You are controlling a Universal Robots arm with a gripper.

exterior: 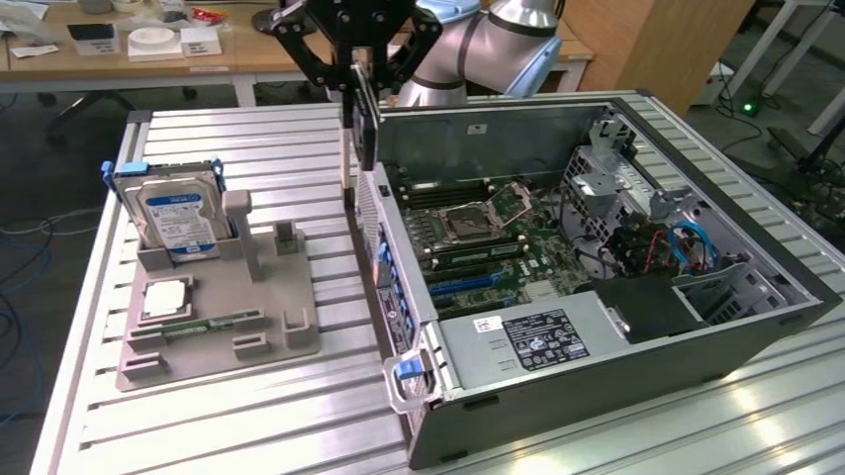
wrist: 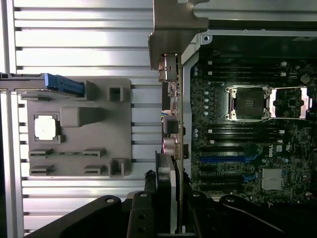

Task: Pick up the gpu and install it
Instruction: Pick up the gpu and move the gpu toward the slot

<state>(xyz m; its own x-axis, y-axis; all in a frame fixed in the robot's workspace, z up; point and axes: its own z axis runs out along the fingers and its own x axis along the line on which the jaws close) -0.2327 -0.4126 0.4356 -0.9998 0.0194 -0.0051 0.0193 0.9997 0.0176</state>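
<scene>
1. Quick count: one gripper [exterior: 359, 74], one gpu [exterior: 356, 117], one open computer case [exterior: 595, 381], and one grey holder [exterior: 251, 297] carrying one hard drive [exterior: 178, 218], one processor chip [exterior: 165, 297] and one memory stick [exterior: 212, 325].
2. The gripper's clamped on the gpu, which hangs straight down, edge-on.
3. The card's up in the air by the case wall on the holder's side, not seated in any slot.
4. Looks-wise, it's a thin dark board with a pale silver-beige bracket [wrist: 176, 25] along one end and small ports beside it.
</scene>
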